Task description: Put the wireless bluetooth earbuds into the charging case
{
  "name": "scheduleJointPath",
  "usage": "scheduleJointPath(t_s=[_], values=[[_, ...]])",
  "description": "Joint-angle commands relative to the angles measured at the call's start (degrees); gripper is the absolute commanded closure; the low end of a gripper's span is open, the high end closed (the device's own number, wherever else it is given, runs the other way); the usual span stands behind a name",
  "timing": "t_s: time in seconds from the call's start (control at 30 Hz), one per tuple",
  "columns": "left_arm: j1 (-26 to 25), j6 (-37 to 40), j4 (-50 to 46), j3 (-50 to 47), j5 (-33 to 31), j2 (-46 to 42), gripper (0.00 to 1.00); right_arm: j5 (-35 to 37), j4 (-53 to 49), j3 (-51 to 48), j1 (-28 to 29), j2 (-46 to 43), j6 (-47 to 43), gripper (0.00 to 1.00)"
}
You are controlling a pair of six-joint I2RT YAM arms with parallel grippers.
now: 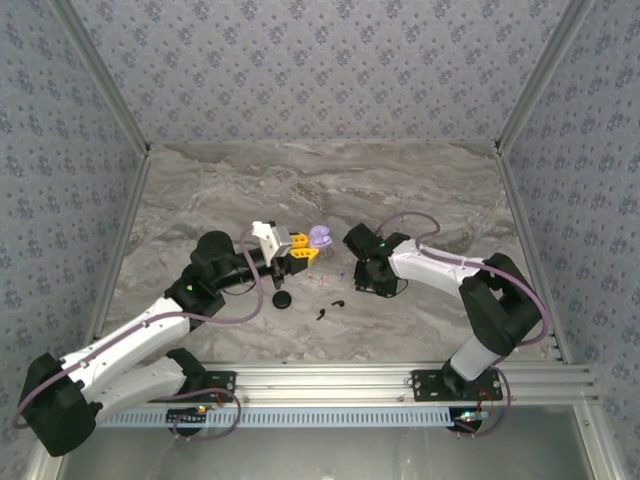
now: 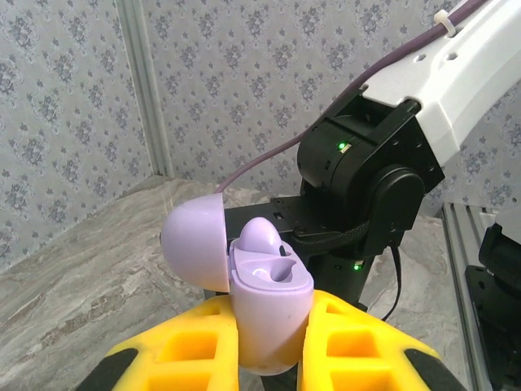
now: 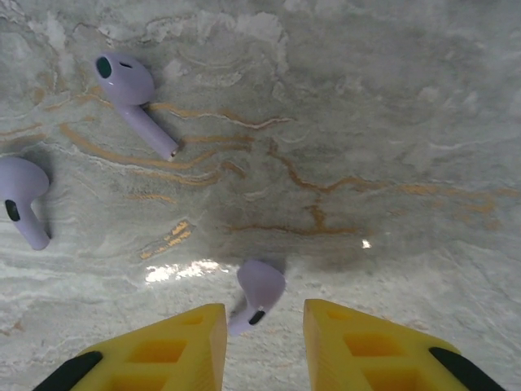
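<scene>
Right gripper hangs low over the marble table, jaws partly open astride a lilac earbud — not visibly pinching it. Farther out lie a second earbud and a third earbud, apart. Left gripper clamps the lilac charging case — lid up, one seated bud inside.

The counter looked like polished marble, grey with tan veins, smooth and glossy enough to throw back a patch of glare. The lilac earbuds were smooth plastic with a soft satin sheen, and the charging case had the same satin lilac plastic. The left pincer and right pincer had fingers of matt yellow plastic. The right arm's shell was glossy white plastic over matt black joints. The rail was ribbed bare metal.
</scene>
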Motion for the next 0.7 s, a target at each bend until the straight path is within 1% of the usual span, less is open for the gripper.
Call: scheduleJointPath(t_s=[0.0, 0.17, 0.67], values=[[-0.2, 1.7, -0.4, 0.0, -0.6, -1.3, 1.00, -0.8, 1.7, 1.4, -0.1, 1.7, 1.2, 0.68], [-0.2, 1.7, -0.5, 0.0, -0.6, -1.5, 1.00, -0.6, 1.3, 2.1, -0.1, 3.6, 1.0, 0.70], [-0.2, 2.2, -0.9, 0.4, -1.1, -1.4, 1.00, -0.2, 1.0, 1.6, 0.1, 6.0, -0.1, 0.73]])
